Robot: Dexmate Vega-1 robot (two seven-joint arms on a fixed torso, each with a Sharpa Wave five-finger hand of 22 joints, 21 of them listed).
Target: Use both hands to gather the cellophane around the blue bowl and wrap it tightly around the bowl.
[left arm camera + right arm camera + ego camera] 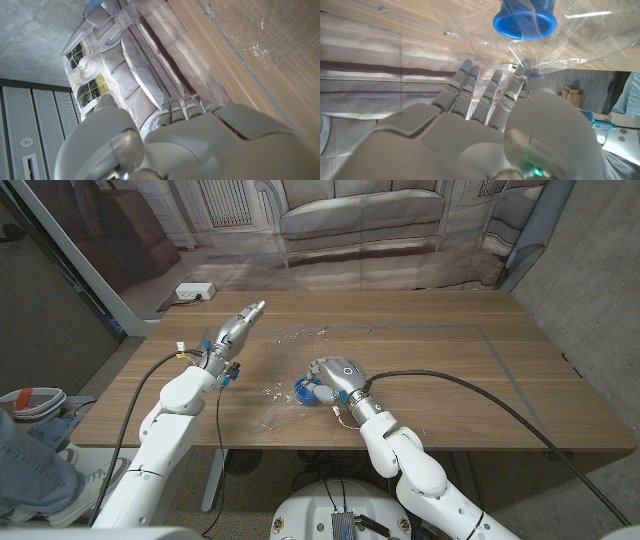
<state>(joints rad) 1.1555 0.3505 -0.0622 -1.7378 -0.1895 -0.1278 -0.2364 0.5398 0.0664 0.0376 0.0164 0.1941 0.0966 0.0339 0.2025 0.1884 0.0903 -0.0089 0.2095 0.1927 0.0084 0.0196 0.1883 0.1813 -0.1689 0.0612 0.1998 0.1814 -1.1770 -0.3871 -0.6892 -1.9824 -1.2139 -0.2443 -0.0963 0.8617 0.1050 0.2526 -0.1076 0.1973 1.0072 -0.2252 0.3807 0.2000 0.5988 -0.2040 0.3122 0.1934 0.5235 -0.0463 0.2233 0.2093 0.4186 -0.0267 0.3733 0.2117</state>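
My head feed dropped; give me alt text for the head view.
The right robot hand hovers over the blue bowl on crinkled cellophane at mid-table. The left robot hand is raised, fingers extended toward the wooden table's far edge.

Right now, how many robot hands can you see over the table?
2. The left hand is lifted toward the table's far left part, away from the blue bowl. The right hand is at the bowl, over the cellophane, near the front edge.
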